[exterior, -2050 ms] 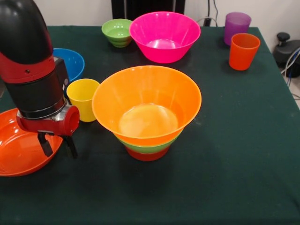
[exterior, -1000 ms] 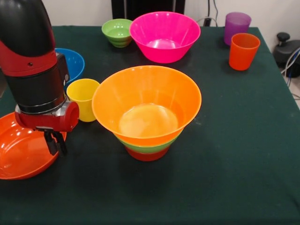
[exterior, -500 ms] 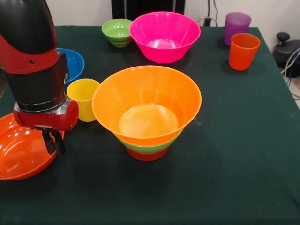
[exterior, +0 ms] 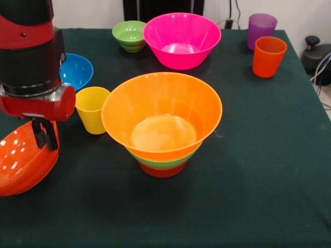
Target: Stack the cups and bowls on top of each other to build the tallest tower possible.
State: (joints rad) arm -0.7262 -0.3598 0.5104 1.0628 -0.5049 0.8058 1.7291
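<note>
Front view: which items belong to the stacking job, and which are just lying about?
Job:
- tower
- shallow orange bowl, tilted, in the hand
- yellow cup
- blue bowl
- small green bowl
- pink bowl
- orange cup
- purple cup

Lying about:
- cables and a black device off the table's edge

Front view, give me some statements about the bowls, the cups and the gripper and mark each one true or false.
1. The gripper is shut on the rim of the shallow orange bowl, which hangs tilted. True.
2. The tower is topped by the small green bowl. False: that bowl sits apart near the pink bowl; the large yellow-orange bowl is on top.
3. The yellow cup stands upright. True.
4. The purple cup is nested in the orange cup. False: they stand side by side.
</note>
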